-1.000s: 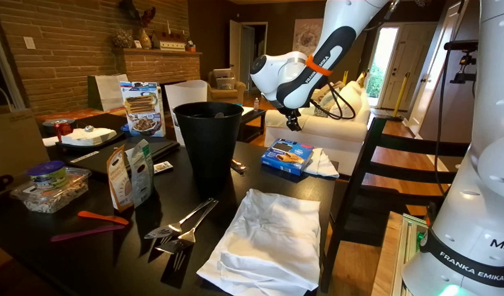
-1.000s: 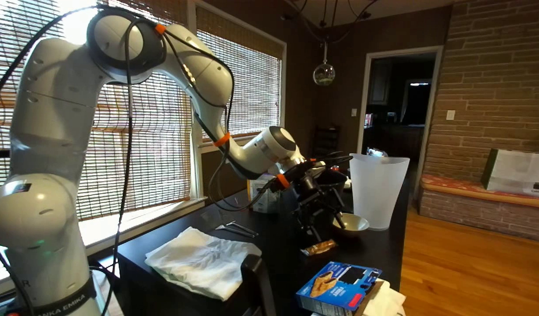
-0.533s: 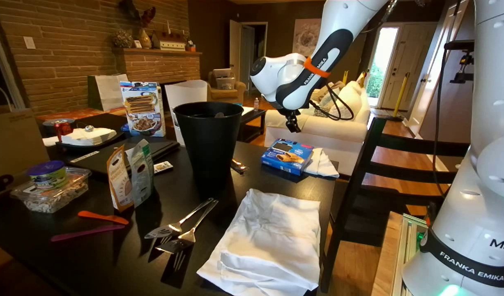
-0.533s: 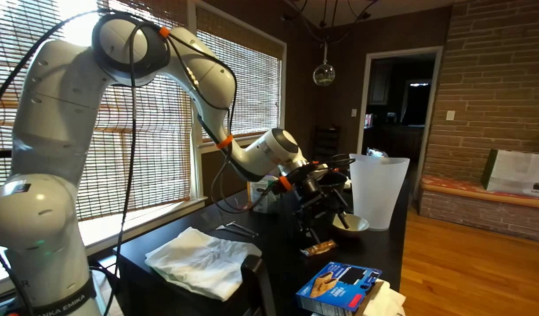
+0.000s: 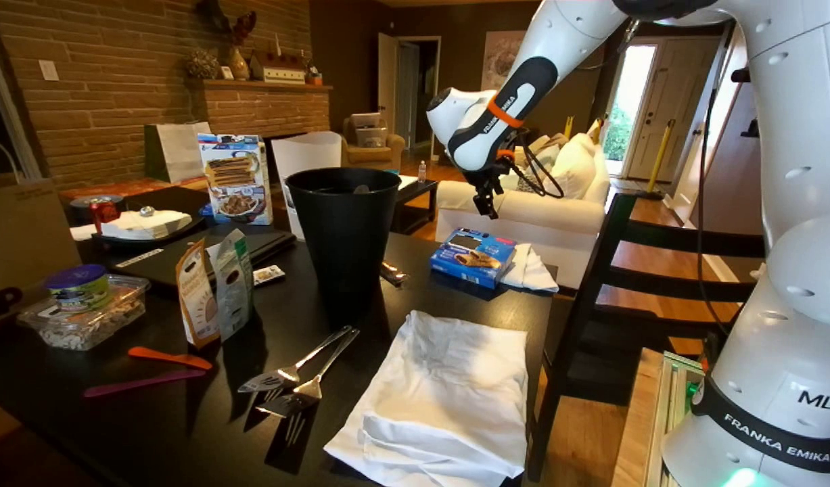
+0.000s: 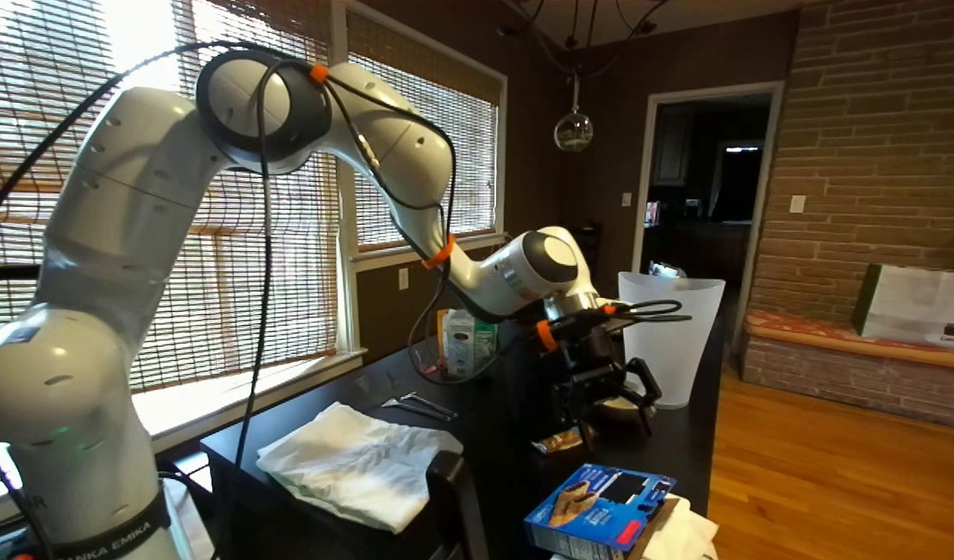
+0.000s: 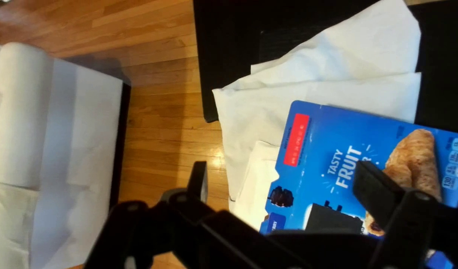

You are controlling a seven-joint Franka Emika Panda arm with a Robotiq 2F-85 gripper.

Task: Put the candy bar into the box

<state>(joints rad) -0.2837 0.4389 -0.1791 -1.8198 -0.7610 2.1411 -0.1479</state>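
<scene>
The candy bar [image 6: 556, 442], in a shiny brown wrapper, lies on the dark table; a finger crosses it in this exterior view. Elsewhere the black bin hides part of the candy bar [image 5: 393, 273]. The blue box [image 5: 470, 260] lies flat near the table's edge on a white cloth, printed face up, in both exterior views. Its face fills the lower right of the wrist view, where the box [image 7: 326, 130] sits below my gripper [image 7: 283, 180]. The jaws stand wide apart with nothing between them. My gripper [image 6: 616, 435] hovers over the table near the candy bar, which the wrist view does not show.
A tall black bin [image 5: 340, 237] stands beside the candy bar. A pale bowl [image 6: 621, 403] and a tall white bin [image 6: 671, 342] stand behind my gripper. A folded white cloth [image 5: 448, 399] and metal utensils [image 5: 306, 379] lie nearer. A chair [image 5: 607, 264] touches the table side.
My arm has swung over the table: my gripper has shifted right in one exterior view and hardly moved in the other. The candy bar and the box have stayed put.
</scene>
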